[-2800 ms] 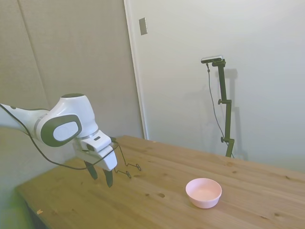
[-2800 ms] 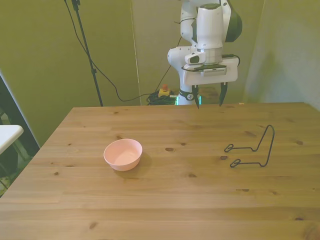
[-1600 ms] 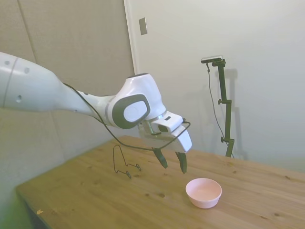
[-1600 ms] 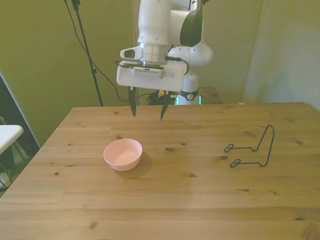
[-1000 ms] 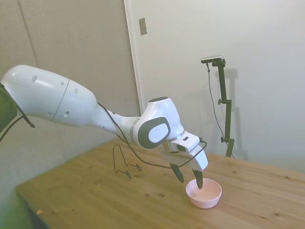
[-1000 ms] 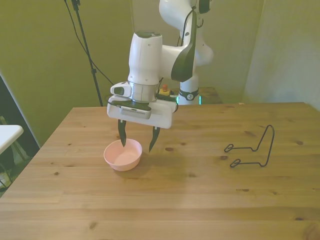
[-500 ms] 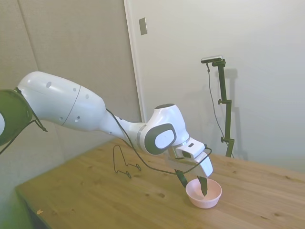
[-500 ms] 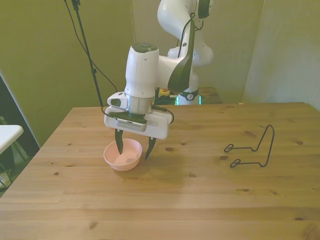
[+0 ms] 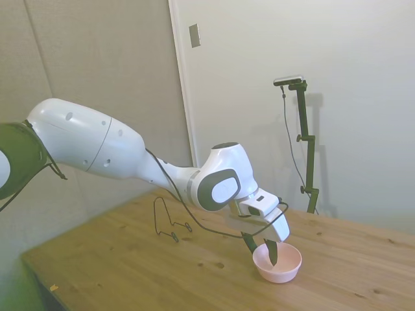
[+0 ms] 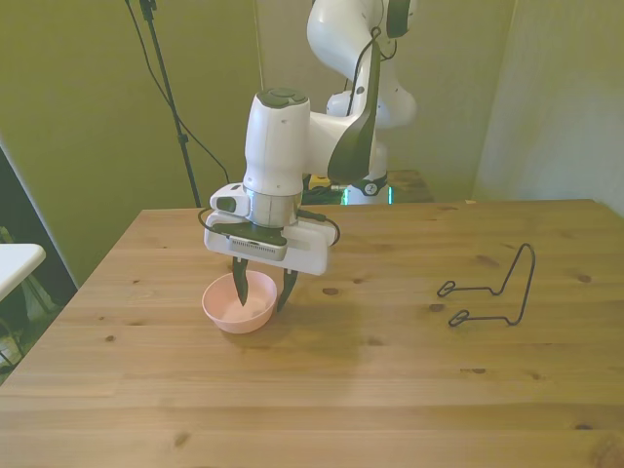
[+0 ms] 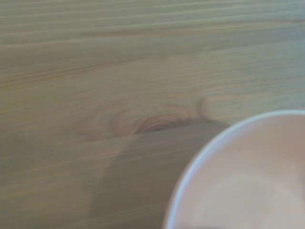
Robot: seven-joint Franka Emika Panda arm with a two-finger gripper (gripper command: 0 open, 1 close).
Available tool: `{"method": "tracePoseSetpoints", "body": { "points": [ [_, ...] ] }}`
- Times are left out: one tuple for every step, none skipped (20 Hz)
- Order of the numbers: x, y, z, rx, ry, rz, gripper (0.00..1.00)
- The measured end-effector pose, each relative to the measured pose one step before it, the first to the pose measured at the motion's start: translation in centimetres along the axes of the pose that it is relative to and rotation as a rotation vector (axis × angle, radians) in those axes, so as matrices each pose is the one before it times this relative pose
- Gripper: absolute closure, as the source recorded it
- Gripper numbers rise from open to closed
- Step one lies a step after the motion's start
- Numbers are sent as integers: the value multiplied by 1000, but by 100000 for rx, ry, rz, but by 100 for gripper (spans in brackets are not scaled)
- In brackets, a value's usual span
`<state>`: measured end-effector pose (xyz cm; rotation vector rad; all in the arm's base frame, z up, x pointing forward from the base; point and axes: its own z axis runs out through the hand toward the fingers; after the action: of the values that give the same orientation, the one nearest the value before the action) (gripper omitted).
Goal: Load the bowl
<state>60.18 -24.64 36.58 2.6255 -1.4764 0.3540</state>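
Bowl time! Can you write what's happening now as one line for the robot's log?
phase: grasping | gripper: open, straddling rim, one finger inside | bowl: upright on table, empty | rack: untouched, front view's right

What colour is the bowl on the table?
Pale pink; the bowl shows best in the front view.

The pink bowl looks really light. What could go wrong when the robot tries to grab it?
1. The gripper straddles the bowl rim, one finger inside and one outside. If the pinch is shallow, the smooth wall may slip free.
2. Closing could push or tip the bowl across the table, since nothing holds it in place.
3. The wire rack sits far off, so the bowl might drop while being carried.
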Motion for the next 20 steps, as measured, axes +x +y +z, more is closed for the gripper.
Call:
{"method": "tracePoseSetpoints", "body": {
  "points": [
    [6,8,1,29,-31,71,100],
    [22,29,2,15,-23,118,100],
    [41,56,5,12,-25,187,100],
    [51,67,3,7,-20,219,100],
    [56,64,-6,-16,-45,213,100],
    [46,37,-18,16,-45,175,100],
    [36,8,-31,44,-31,125,100],
    [20,-12,-32,101,-58,136,100],
    [23,-18,-38,171,-87,215,100],
    [25,-17,-40,247,-140,314,100],
    [21,-12,-32,314,-249,430,100],
    [24,-2,-30,156,-205,293,100],
    [35,7,-34,37,-123,166,100],
    [66,-1,-71,74,-6,106,100],
    [69,-20,-92,143,-7,101,100],
    [75,-31,-132,213,-103,152,100],
    [107,-77,-270,561,-201,225,100],
    [112,-118,-478,610,-309,59,100],
    [32,-199,-708,1096,-692,96,100],
    [-52,-310,-1130,1650,-725,-535,100]
  ]
}}
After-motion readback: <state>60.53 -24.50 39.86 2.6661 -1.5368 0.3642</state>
